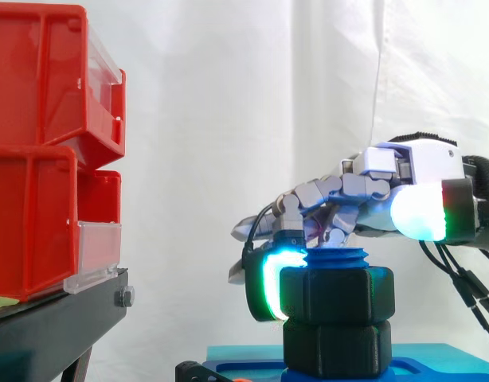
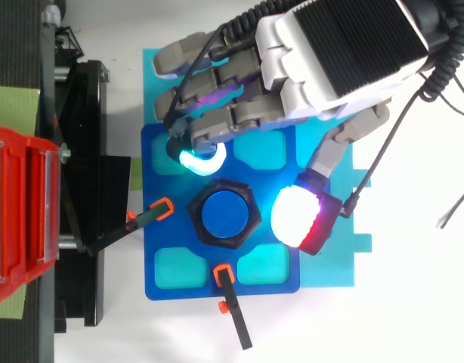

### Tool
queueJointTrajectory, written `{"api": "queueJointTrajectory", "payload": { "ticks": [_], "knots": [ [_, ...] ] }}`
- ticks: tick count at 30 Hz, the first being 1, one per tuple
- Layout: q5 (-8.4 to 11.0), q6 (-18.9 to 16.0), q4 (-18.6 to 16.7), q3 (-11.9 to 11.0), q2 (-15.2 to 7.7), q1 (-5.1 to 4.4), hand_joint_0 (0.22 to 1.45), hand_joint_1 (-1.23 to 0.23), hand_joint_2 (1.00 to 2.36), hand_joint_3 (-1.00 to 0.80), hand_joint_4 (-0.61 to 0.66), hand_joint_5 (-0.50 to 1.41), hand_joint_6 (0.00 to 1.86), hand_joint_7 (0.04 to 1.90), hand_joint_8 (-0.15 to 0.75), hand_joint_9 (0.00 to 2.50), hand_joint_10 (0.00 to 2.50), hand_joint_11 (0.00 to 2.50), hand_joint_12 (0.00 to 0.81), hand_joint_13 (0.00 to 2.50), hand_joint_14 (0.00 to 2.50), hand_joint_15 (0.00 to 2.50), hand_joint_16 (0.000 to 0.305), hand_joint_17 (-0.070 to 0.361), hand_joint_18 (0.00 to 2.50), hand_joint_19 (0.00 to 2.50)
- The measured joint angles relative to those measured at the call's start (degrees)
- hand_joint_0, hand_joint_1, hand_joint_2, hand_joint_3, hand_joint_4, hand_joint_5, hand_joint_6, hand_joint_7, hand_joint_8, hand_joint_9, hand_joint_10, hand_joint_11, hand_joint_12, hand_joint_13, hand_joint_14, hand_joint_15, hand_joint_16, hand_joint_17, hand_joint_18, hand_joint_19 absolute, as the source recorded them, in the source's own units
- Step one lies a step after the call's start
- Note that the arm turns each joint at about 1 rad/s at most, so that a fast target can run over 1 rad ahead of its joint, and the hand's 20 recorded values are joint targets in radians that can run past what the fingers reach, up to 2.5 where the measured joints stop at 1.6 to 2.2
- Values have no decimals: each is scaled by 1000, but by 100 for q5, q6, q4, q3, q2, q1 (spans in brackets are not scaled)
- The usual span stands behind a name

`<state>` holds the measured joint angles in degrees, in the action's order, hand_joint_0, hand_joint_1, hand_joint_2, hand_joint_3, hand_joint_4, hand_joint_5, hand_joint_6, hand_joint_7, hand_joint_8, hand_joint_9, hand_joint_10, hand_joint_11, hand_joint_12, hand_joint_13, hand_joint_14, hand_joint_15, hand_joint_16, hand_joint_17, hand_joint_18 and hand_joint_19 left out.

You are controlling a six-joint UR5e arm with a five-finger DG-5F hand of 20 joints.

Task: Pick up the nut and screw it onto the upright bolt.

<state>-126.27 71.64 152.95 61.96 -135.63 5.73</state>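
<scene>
Black nut [image 1: 336, 293] on bolt [image 2: 229, 214], hand [image 2: 345, 53] near, not touching

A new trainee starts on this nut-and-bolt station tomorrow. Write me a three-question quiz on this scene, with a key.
1. True or false: the nut lies loose, well away from the bolt.
2. The hand enters the top view from which corner? A upper right; B lower left; C lower right.
3. Fill in: in the side view the red bins stand at the ___ edge.
Key: 1 false, the nut sits round the bolt's thread; 2 A; 3 left.
</scene>
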Motion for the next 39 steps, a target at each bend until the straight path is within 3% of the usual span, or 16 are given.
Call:
{"api": "queueJointTrajectory", "payload": {
  "ticks": [9, 17, 20, 27, 31, 34, 39],
  "knots": [
    [-64, -13, 80, -159, 2, 46, 500, -224, 1000, -500, 291, -81, 504, 982, 300, 952, 0, 0, 281, 575, 0, 0, 27, 60, 239, 0],
    [31, -78, 268, -218, 34, 58, 498, -225, 1000, -500, 291, -82, 504, 976, 298, 949, 0, 0, 285, 578, 0, 0, 27, 61, 241, 0],
    [263, -55, 539, -219, 42, 57, 498, -225, 1000, -500, 289, -82, 504, 976, 299, 951, 0, 0, 285, 579, 0, 0, 27, 61, 241, 0],
    [1046, 261, 1501, -219, 79, -11, 497, -225, 1000, -500, 293, -83, 504, 976, 297, 951, 0, 0, 285, 580, 0, 0, 28, 62, 242, 0],
    [1467, 340, 1766, -216, 146, -50, 497, -224, 1000, -500, 290, -82, 504, 978, 299, 953, 0, 0, 285, 579, 0, 0, 28, 63, 245, 0],
    [1616, 355, 1825, -202, 164, -72, 497, -222, 1000, -500, 289, -81, 504, 974, 298, 953, 0, 0, 283, 577, 0, 0, 28, 63, 245, 0],
    [1658, 402, 1851, -196, 186, -99, 497, -221, 1000, -500, 293, -82, 504, 979, 299, 955, 0, 0, 281, 575, 0, 0, 28, 63, 242, 0]
  ]
}}
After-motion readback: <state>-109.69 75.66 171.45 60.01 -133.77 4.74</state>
